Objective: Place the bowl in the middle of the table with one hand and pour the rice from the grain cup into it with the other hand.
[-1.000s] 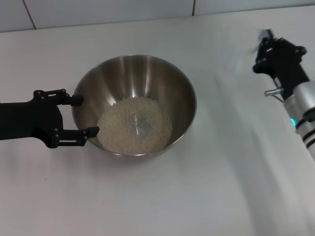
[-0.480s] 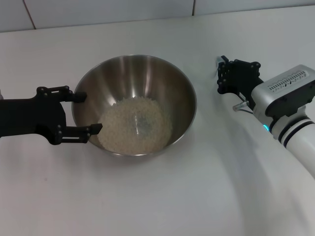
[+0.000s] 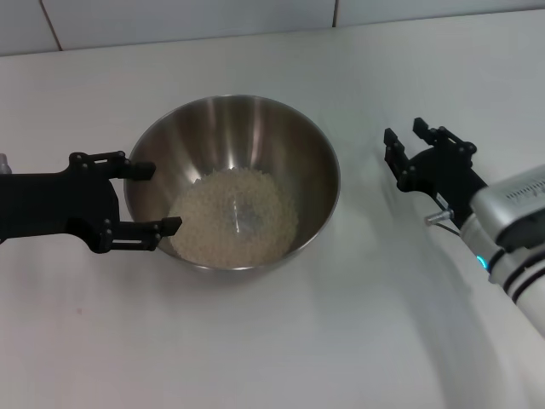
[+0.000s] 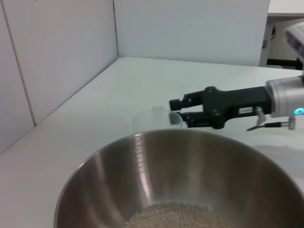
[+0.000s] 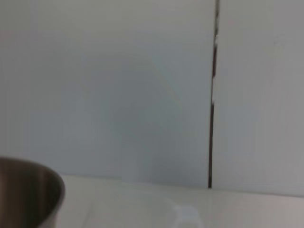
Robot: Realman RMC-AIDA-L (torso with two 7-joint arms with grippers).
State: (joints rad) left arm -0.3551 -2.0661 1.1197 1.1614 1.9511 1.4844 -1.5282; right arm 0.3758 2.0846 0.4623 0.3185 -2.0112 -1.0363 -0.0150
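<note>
The steel bowl (image 3: 230, 162) stands mid-table with the rice (image 3: 232, 220) lying pale in its bottom; it also fills the lower left wrist view (image 4: 156, 166). My left gripper (image 3: 154, 197) is open, its two fingers spread against the bowl's left wall. My right gripper (image 3: 406, 141) is low over the table to the right of the bowl, apart from it. In the left wrist view it (image 4: 176, 109) is partly open beside the clear, empty-looking grain cup (image 4: 153, 118). The cup is hard to make out in the head view.
The white table (image 3: 281, 341) runs back to a tiled wall (image 3: 187, 17). The right wrist view shows the wall, a dark vertical seam (image 5: 212, 95) and the bowl's edge (image 5: 28, 194).
My right arm has swung down and in from the far right, lowering its gripper near the table beside the bowl. My left gripper has edged slightly right against the bowl.
</note>
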